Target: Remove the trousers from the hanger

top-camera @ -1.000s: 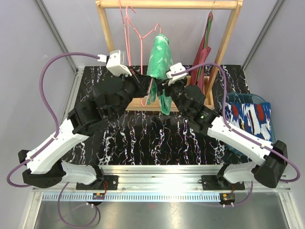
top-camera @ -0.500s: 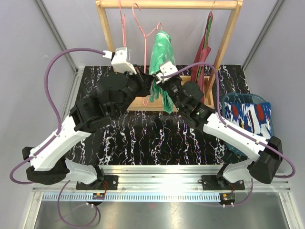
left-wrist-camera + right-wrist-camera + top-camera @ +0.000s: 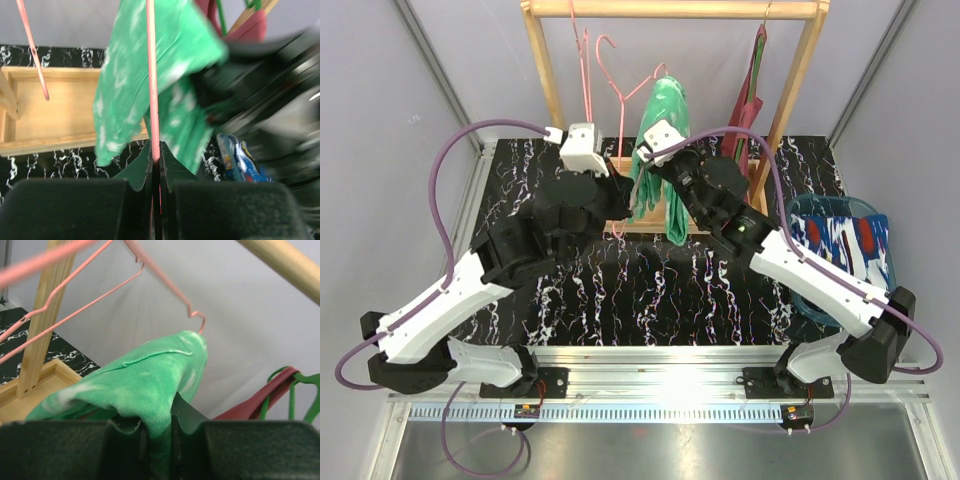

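Left gripper (image 3: 155, 161): jaws pressed together on the lower wire of the pink hanger (image 3: 151, 75), which runs straight up out of the pinch. Right gripper (image 3: 158, 426): jaws clamped on a fold of the green trousers (image 3: 142, 382), with cloth bulging out above the fingertips. In the overhead view both grippers meet at the wooden rack (image 3: 670, 8), which stands along the far edge of the table (image 3: 620, 290); the left gripper (image 3: 620, 197) sits low by the rack's base and the right gripper (image 3: 652, 160) higher, against the cloth. The green trousers (image 3: 665, 110) hang draped over the pink hanger (image 3: 623, 72) near the middle of the rack, their lower end trailing down past its base board. A second pink hanger (image 3: 582, 60) hangs bare to the left. The maroon top (image 3: 756, 75) hangs on a green hanger (image 3: 300, 385) at the rack's right end, apart from both grippers. The dark blue trousers (image 3: 840, 245) lie in a tub (image 3: 810, 203) at the right edge of the table, off any hanger.
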{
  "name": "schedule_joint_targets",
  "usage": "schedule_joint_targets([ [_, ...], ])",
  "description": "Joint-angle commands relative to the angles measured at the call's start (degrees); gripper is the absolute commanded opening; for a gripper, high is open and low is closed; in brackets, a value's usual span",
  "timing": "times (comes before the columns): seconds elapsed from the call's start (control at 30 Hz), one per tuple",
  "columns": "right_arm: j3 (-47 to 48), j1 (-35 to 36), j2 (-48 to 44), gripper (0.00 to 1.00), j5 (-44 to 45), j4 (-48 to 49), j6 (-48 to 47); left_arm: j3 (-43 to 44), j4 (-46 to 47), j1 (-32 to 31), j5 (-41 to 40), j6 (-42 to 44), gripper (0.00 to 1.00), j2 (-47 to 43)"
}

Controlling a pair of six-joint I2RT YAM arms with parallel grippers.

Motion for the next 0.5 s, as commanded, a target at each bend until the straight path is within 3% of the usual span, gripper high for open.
schedule_joint_targets([
  [0.0,8.42,0.08,-3.37,0.0,3.03,5.23,-3.51,-4.83,4.74,-0.38,-2.34,-1.61,0.0,-3.14],
  [0.47,28.19,0.16,-3.98,0.0,4.0,-5.58,-5.98,-23.9,5.0,-1.43,-0.59,-10.67,0.0,-8.33],
])
